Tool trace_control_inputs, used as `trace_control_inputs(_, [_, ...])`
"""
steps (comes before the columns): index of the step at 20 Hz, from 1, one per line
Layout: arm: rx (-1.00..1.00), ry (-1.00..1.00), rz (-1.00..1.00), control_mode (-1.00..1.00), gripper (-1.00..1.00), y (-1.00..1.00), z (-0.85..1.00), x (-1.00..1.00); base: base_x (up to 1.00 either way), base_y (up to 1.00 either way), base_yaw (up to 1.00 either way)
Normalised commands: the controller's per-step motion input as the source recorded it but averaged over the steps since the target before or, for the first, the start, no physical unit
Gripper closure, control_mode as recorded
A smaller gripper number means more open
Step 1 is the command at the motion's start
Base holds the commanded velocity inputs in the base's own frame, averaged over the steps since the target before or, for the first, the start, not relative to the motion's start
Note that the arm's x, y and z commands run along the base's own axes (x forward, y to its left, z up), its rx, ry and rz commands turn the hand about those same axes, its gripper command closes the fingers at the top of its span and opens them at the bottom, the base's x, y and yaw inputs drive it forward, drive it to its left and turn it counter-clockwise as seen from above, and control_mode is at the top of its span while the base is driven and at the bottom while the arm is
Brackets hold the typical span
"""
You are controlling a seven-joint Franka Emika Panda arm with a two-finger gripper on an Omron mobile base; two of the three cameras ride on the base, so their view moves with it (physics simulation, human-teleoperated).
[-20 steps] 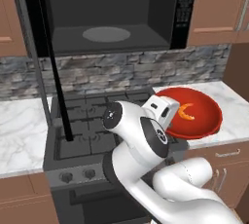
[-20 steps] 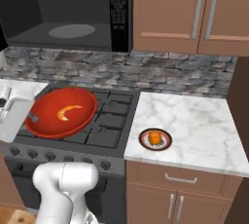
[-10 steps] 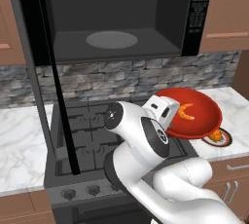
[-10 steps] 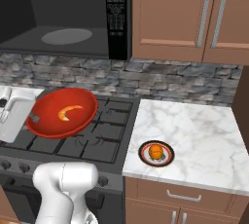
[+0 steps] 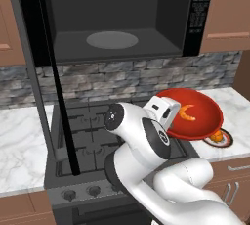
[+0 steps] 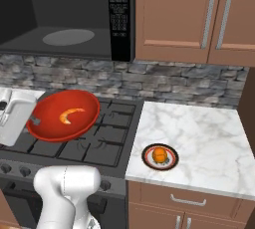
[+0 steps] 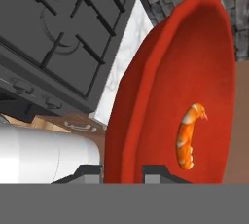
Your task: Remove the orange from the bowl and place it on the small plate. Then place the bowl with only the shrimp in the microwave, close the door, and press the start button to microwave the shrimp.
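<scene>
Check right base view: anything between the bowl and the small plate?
Nothing rests there. Between the bowl, held on the gripper over the stove, and the small plate carrying the orange lie only bare burner grates and the counter edge.

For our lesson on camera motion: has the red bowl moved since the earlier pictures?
Yes. The camera shifted too, but in the right base view the bowl sits higher against the stove and backsplash, so it has moved forward.

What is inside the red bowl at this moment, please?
Inside the bowl lies one shrimp, with no fruit beside it. The orange sits on the small plate. The gripper covers a bit of the bowl's rim.
</scene>
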Motion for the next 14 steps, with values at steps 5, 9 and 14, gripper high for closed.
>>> trace_control_inputs(5, [0.0, 0.0, 0.01, -1.0, 1.0, 0.0, 0.0, 0.01, 0.24, 0.0, 0.0])
trace_control_inputs(9, [0.0, -0.05, 0.19, -1.0, 1.0, 0.0, 0.21, 0.0, 0.0, 0.0, 0.0])
trace_control_inputs(14, [-0.01, -0.16, 0.31, -1.0, 1.0, 0.0, 0.56, 0.0, 0.0, 0.0, 0.0])
